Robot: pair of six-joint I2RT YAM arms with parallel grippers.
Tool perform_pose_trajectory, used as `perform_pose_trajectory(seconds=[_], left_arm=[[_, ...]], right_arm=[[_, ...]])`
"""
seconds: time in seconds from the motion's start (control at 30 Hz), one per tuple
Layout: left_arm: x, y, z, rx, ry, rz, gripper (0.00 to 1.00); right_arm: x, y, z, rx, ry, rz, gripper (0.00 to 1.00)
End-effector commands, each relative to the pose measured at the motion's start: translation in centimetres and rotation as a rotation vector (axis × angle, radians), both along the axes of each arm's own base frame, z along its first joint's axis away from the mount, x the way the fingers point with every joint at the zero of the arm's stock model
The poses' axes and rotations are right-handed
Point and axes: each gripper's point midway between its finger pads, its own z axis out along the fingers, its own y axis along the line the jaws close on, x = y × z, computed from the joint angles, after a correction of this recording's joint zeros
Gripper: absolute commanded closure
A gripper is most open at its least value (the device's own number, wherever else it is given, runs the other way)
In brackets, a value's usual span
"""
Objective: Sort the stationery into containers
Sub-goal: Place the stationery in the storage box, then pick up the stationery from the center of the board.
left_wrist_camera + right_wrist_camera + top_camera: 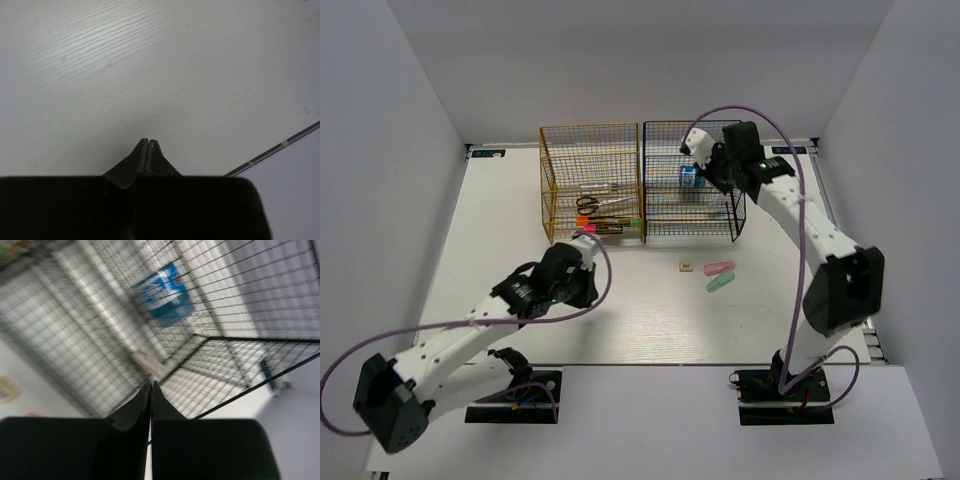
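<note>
Left gripper [148,146] pressed together low over the table [150,60]; right gripper [151,387] (blurry view) pressed together too, at the black rack [235,340].

A: Racks?
B: Two: one yellow-orange rack [548,190], one black rack [665,215].
A: Stationery?
B: One pair of scissors [595,203], one blue roll [690,178], one beige cube [686,266]. Two oblongs: one pink piece [720,268], one mint piece [720,283]. Markers [610,228]: at least two, too bunched for an exact count.
A: Arms?
B: Two: left arm [450,345], right arm [810,225].
</note>
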Motion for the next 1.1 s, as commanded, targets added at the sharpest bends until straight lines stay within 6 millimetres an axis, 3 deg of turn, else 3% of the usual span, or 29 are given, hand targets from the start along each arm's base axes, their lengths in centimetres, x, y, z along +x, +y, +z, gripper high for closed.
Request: perform_pose_trajectory(seconds=[0.0, 0.03, 0.07, 0.1, 0.13, 0.17, 0.2, 0.23, 0.27, 0.3, 0.33, 0.37, 0.43, 0.47, 0.5, 0.53, 0.57, 0.87, 1.07], left_arm=[[1.6, -6.0, 2.8, -0.075, -0.080, -0.177, 0.88], [1.4, -7.8, 2.6, -0.057, -0.070, -0.234, 0.75], [2.2, -9.3, 3.8, -0.080, -0.104, -0.260, 0.51], [2.4, -10.2, 3.7, -0.049, -0.125, -0.322, 0.43], [3.1, -12.7, 3.5, -0.041, -0.098, -0.389, 0.37], [2.5, -13.7, 3.4, -0.047, -0.075, -0.464, 0.30], [2.8, -14.3, 3.1, 0.006, -0.113, -0.565, 0.30], [3.0, -15.6, 1.3, 0.053, -0.056, -0.617, 0.30], [3.7, -16.8, 2.6, 0.052, -0.095, -0.675, 0.34], [3.8, -16.7, 1.9, 0.103, -0.095, -0.730, 0.40], [4.5, -17.7, 0.4, 0.126, -0.078, -0.776, 0.50], [5.2, -18.5, 1.0, 0.119, -0.098, -0.795, 0.58], [6.0, -19.6, 0.3, 0.137, -0.107, -0.843, 0.62], [6.7, -20.6, -0.4, 0.145, -0.113, -0.872, 0.60], [6.9, -21.0, -0.5, 0.154, -0.136, -0.898, 0.46], [7.2, -21.2, -0.8, 0.164, -0.143, -0.901, 0.40], [8.1, -21.8, -1.3, 0.183, -0.160, -0.917, 0.38], [10.9, -23.8, -3.2, 0.231, -0.198, -0.943, 0.29], [11.6, -24.5, -4.2, 0.243, -0.211, -0.954, 0.29]], right_arm=[[-5.7, 1.6, 3.2, 0.304, 0.096, 0.030, 1.00], [-7.7, 1.5, 2.6, 0.338, 0.130, 0.039, 0.83], [-10.0, 2.2, 2.5, 0.422, 0.203, 0.053, 0.25], [-11.0, 1.9, 1.6, 0.439, 0.239, 0.041, 0.11], [-12.2, 1.6, 2.1, 0.456, 0.246, 0.039, 0.10], [-13.8, 1.0, 0.9, 0.457, 0.277, 0.044, 0.12], [-14.2, 0.5, 0.7, 0.460, 0.273, 0.041, 0.18], [-14.9, 0.0, 1.2, 0.445, 0.224, 0.071, 0.32], [-15.2, -0.9, 1.6, 0.426, 0.178, 0.075, 0.58], [-15.7, -1.7, -0.2, 0.400, 0.191, 0.069, 1.00], [-16.4, -2.3, 0.3, 0.394, 0.165, 0.067, 1.00], [-16.6, -3.1, -0.4, 0.388, 0.173, 0.048, 1.00], [-18.1, -3.6, -1.3, 0.387, 0.201, 0.050, 1.00], [-18.3, -3.8, -1.4, 0.391, 0.203, 0.041, 0.91], [-18.7, -3.8, -1.7, 0.403, 0.223, 0.042, 0.80], [-19.3, -3.8, -2.3, 0.406, 0.234, 0.046, 0.61], [-19.4, -4.0, -2.4, 0.420, 0.233, 0.036, 0.58], [-20.6, -3.5, -3.8, 0.507, 0.285, 0.037, 0.56], [-20.6, -3.8, -4.2, 0.516, 0.297, 0.027, 0.55]])
